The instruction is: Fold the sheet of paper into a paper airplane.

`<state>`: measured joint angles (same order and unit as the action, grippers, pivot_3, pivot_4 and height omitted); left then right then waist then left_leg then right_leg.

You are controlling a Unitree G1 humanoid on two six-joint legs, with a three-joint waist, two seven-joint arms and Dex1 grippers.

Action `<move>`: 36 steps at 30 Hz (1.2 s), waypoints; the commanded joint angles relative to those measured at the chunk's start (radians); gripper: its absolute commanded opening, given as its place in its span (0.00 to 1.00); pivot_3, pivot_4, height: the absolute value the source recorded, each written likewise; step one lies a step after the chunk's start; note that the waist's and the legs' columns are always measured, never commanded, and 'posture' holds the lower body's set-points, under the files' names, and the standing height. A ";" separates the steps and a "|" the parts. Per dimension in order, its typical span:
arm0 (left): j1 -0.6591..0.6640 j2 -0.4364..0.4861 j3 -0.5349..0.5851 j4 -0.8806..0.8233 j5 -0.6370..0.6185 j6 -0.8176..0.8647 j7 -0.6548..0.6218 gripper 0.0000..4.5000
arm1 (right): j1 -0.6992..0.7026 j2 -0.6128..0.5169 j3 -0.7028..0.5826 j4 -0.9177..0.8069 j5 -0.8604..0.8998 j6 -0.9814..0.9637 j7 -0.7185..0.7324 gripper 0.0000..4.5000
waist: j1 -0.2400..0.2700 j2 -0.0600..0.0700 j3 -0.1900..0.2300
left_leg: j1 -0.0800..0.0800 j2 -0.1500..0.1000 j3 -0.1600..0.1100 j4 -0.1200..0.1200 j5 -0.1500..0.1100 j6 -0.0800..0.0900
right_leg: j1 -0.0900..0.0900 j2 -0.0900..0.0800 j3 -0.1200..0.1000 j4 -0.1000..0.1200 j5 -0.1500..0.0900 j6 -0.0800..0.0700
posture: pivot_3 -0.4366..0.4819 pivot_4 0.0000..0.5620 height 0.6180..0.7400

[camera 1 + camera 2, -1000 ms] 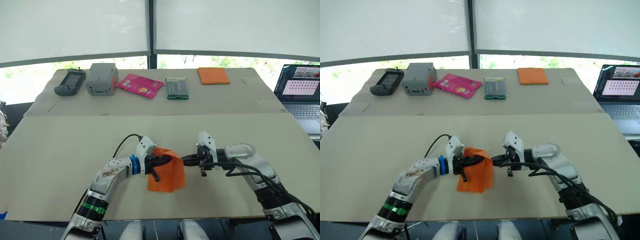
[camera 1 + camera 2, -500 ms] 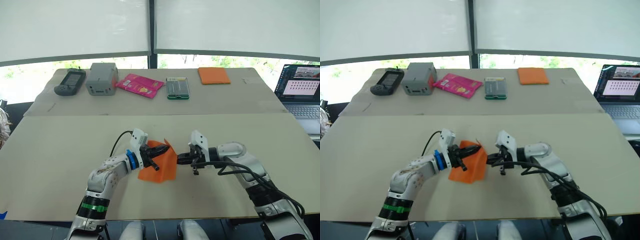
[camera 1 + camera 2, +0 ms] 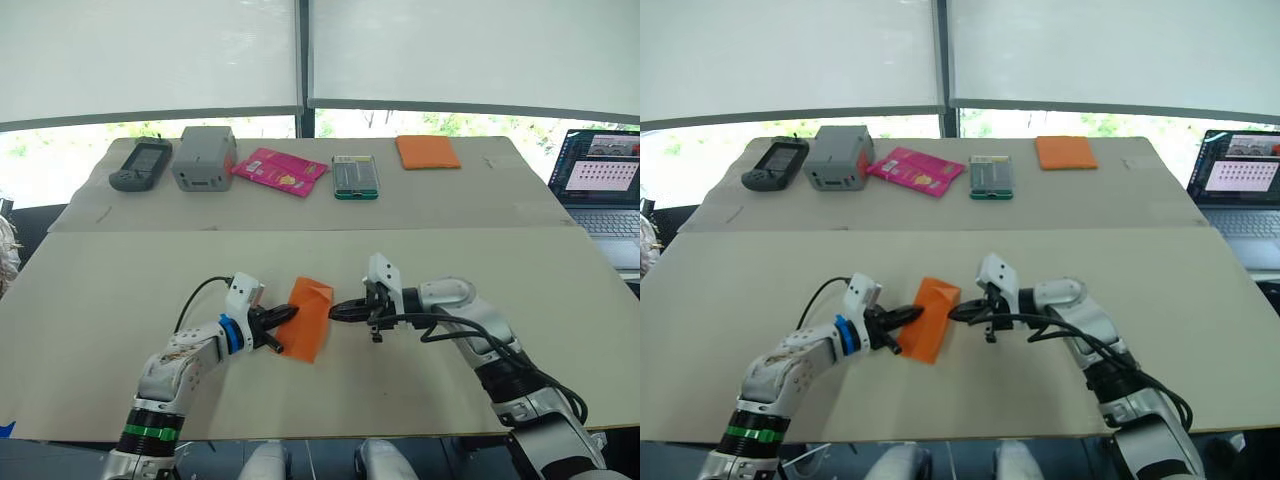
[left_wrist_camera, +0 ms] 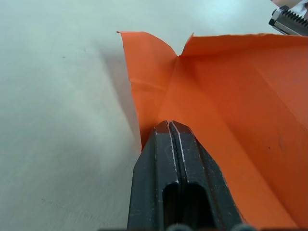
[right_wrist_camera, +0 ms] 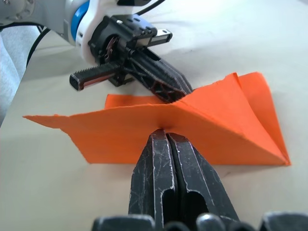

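- The sheet of paper (image 3: pixel 308 316), creased and partly folded, sits between both jaws, low over the table (image 3: pixel 120 290).
- The left gripper (image 3: pixel 281 316) is clamped on one edge, likely anchoring the fold.
- The right gripper (image 3: pixel 337 311) pinches the opposite edge, probably keeping it taut.

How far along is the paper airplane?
Early folds look done: the paper shows creases and a folded corner flap. In hand: the left pincer and right pincer are each shut on opposite edges of it, low over the table. Left: it is no narrow wedge yet, so the wing folds look undone.
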<state>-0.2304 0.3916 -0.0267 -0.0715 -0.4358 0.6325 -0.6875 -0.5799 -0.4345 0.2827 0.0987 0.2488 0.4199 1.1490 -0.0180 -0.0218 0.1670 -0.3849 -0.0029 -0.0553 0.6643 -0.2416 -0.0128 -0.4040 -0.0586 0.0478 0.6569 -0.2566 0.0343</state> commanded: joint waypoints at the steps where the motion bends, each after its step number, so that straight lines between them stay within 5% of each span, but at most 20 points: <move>1: 0.026 -0.001 -0.053 -0.014 0.028 -0.001 -0.005 0.00 | -0.050 0.044 -0.003 -0.003 0.008 -0.013 -0.018 0.00 | -0.001 0.000 0.000 | 0.000 0.000 0.000 0.000 0.000 0.000 | 0.000 0.000 0.000 0.000 0.000 0.000 | 0.48 0.27 1.00; 11: 0.045 -0.007 -0.049 -0.039 0.007 0.034 -0.001 0.00 | -0.106 0.140 0.082 0.158 -0.118 -0.060 -0.105 0.00 | 0.002 0.000 0.000 | 0.001 0.000 0.000 0.000 0.000 0.000 | 0.000 -0.001 0.000 0.000 0.000 0.000 | 0.48 0.27 1.00; 19: 0.063 0.071 0.022 -0.045 -0.030 0.056 -0.038 0.00 | -0.134 0.146 0.101 0.264 -0.207 -0.095 -0.150 0.00 | -0.013 0.000 0.000 | 0.002 0.000 -0.001 -0.001 0.000 0.000 | 0.000 0.001 0.000 0.001 0.001 -0.001 | 0.48 0.27 1.00; 36: 0.101 0.240 0.045 0.010 -0.005 0.015 -0.153 0.00 | -0.094 0.112 0.144 0.177 -0.251 -0.134 -0.084 0.00 | -0.030 0.000 0.000 | 0.006 0.001 -0.001 -0.001 0.000 0.000 | 0.000 0.001 0.001 0.003 0.001 -0.002 | 0.48 0.27 1.00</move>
<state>-0.1532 0.5944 0.0163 -0.0911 -0.4762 0.6355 -0.8349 -0.6866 -0.3101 0.4144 0.3115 0.0048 0.3038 1.0411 -0.0483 -0.0214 0.1668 -0.3791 -0.0011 -0.0562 0.6626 -0.2416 -0.0129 -0.4038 -0.0570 0.0488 0.6595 -0.2555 0.0323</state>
